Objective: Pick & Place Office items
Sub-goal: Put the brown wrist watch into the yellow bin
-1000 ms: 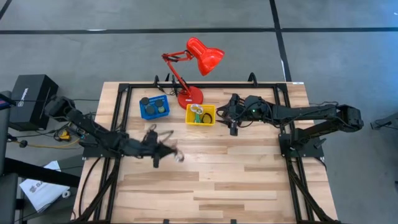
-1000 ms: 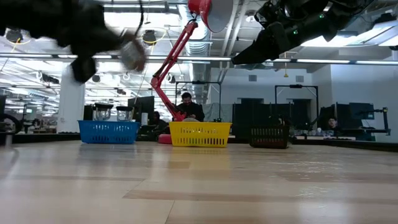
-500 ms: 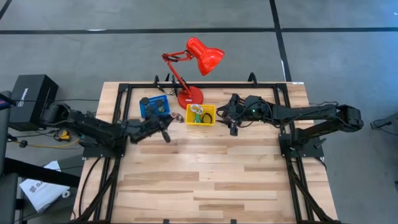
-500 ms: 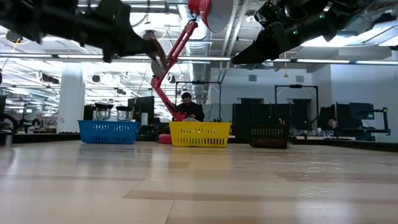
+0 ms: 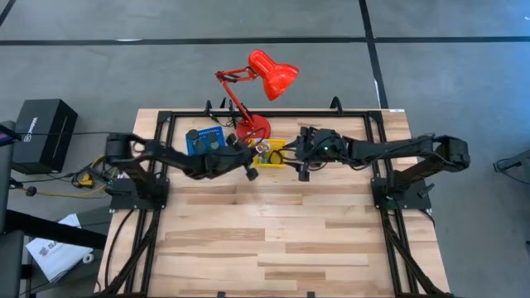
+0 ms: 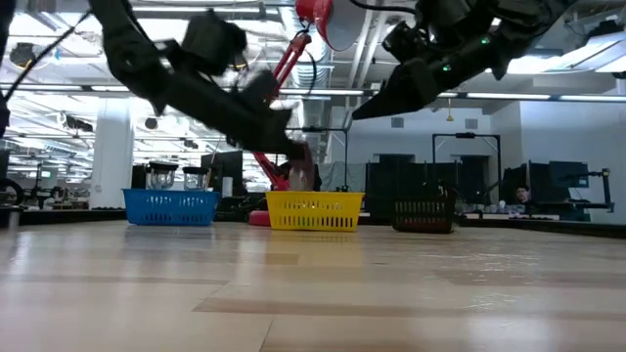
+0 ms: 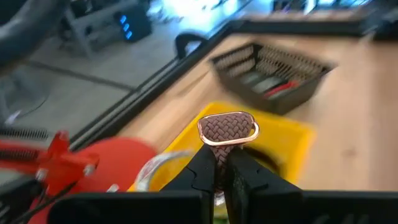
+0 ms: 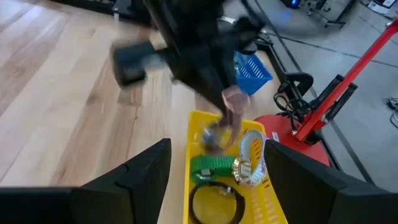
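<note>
My left gripper (image 5: 250,170) is shut on a wristwatch with a brown braided strap (image 7: 227,129) and hovers over the near left part of the yellow tray (image 5: 277,154). In the right wrist view that tray holds a green stubby piece (image 8: 211,167), a metal-banded watch (image 8: 250,154) and a dark ring (image 8: 214,199). My right gripper (image 5: 303,171) is open and empty, in the air just right of the yellow tray. The black tray (image 7: 273,70) holds a small red rectangle (image 7: 280,89). My left gripper pinches the watch's braided strap (image 7: 219,148) between its two fingers, just below the strap's looped end (image 7: 227,126), which sticks out past the fingertips. The arm comes from the table's left, slanting down. The watch is lifted clear above the yellow tray, its rest a blur below the fingers.
The blue tray (image 5: 204,142) sits left of the yellow one, with dark cylinders in it. The red desk lamp (image 5: 255,91) stands on its round base (image 5: 252,128) right behind both trays. Bare wood lies across the near half of the table (image 5: 273,240).
My left arm has swung fast from the table's left middle toward the far edge and the right, past the blue tray to the yellow tray, carrying the watch in its shut fingers. My right gripper has shifted a little toward the yellow tray.
</note>
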